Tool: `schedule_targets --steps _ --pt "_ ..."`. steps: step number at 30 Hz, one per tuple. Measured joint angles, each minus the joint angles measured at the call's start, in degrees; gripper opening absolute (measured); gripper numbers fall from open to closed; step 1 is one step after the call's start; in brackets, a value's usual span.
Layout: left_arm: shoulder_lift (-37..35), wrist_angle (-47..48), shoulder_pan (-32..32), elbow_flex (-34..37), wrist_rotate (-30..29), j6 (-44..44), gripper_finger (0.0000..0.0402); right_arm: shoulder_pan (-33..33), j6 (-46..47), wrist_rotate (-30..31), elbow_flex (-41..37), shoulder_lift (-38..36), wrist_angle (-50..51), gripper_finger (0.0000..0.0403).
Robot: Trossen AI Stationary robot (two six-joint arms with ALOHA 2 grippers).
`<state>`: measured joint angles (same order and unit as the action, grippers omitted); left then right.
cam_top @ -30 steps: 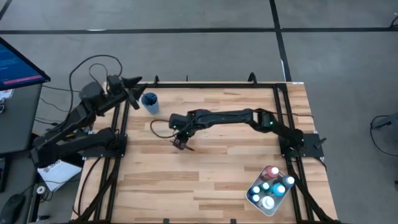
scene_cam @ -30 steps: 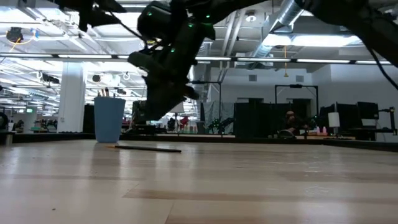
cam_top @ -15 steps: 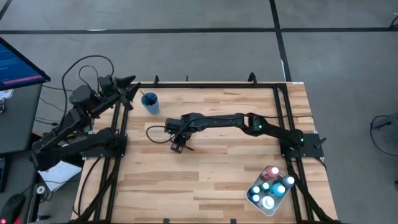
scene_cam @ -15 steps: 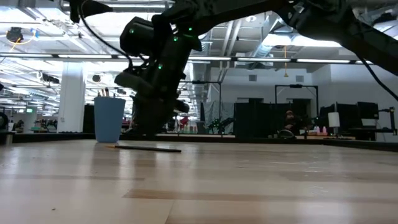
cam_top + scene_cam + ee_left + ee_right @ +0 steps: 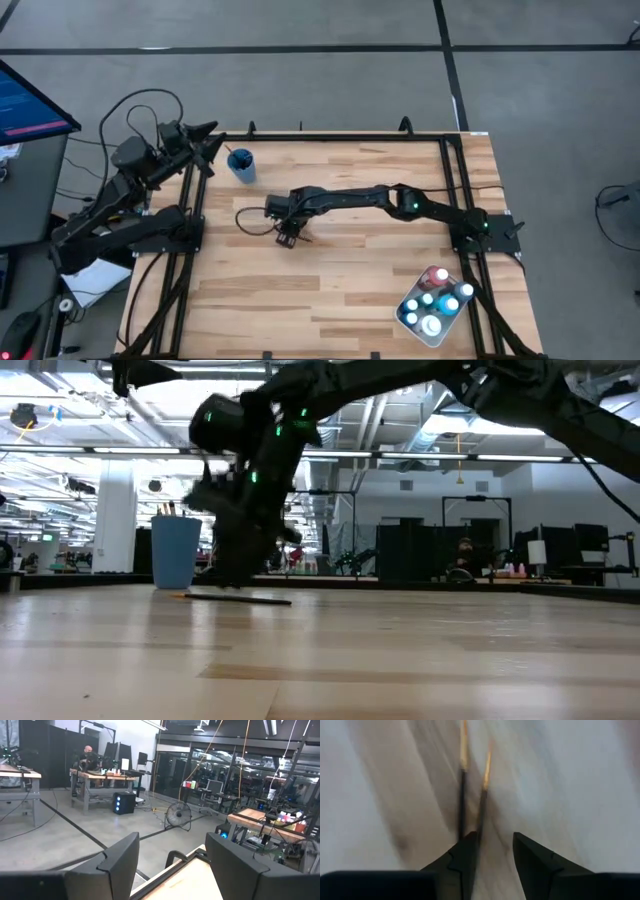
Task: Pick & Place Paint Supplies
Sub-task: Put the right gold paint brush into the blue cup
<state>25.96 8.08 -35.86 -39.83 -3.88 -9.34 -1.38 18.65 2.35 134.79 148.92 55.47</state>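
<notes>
Wooden table [image 5: 340, 290] carries a blue cup [image 5: 241, 164], 2 paintbrushes [image 5: 238, 598], and a white tray [image 5: 432, 303] of bottles

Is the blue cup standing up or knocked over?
Upright. The blue cup stands on its base at the table's far edge, its open mouth up in the high view, with brush handles poking above its rim.

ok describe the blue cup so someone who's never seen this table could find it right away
Start at the wooden table and go to its far left corner, beside the parked left arm. The blue cup stands there upright with dark brush handles poking out. It is the only tall round container; the white tray of paint bottles sits at the opposite, near right corner.
</notes>
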Motion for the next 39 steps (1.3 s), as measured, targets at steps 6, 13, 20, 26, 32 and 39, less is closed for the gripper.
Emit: schedule_targets --steps 6,13,20,26,32,39 --pt "0.0 0.0 0.0 0.0 0.0 0.0 0.0221 0.7 -0.7 0.1 0.2 1.8 1.1 0.0117" --pt "0.0 0.0 -0.1 0.0 0.0 0.1 0.0221 0.1 -0.9 -1.2 0.2 1.9 3.9 0.0040" --pt "0.0 0.0 0.0 0.0 0.1 1.2 0.0220 -0.6 -1.9 -3.8 0.1 1.9 7.4 0.0003" --pt "-0.1 0.0 0.0 0.0 0.1 -0.3 0.0221 -1.4 1.2 -4.3 -0.4 0.3 6.8 0.0001" --pt "-0.1 0.1 0.0 0.0 0.1 -2.1 0.0223 -2.6 2.9 -4.3 -0.5 -3.1 5.1 0.0000" --pt "-0.1 2.2 -0.1 0.0 0.9 -6.3 0.0224 -2.9 3.5 -1.9 -0.5 -6.5 3.7 0.0000"
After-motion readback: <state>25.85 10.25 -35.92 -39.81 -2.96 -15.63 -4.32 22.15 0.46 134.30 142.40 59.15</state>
